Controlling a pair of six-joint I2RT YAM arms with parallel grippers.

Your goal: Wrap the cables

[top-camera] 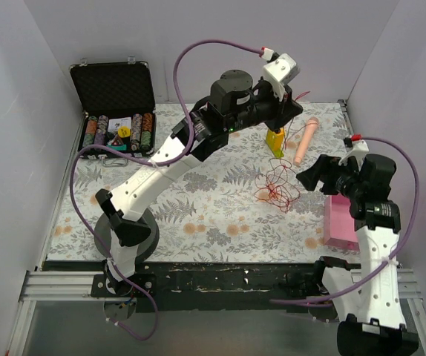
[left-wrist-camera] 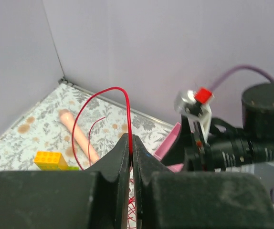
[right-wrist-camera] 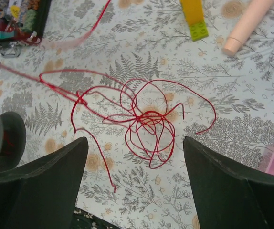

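Note:
A tangle of thin red cable lies on the floral table, right of centre. It fills the middle of the right wrist view. My left gripper is raised at the back, shut on one strand of the cable, which loops up and away from the closed jaws. My right gripper is open and empty, hovering above the tangle's near side; in the top view it sits just right of the tangle.
A yellow and green brick and a pink cylinder lie at the back right. A pink box sits by the right arm. An open black case of poker chips stands at the back left.

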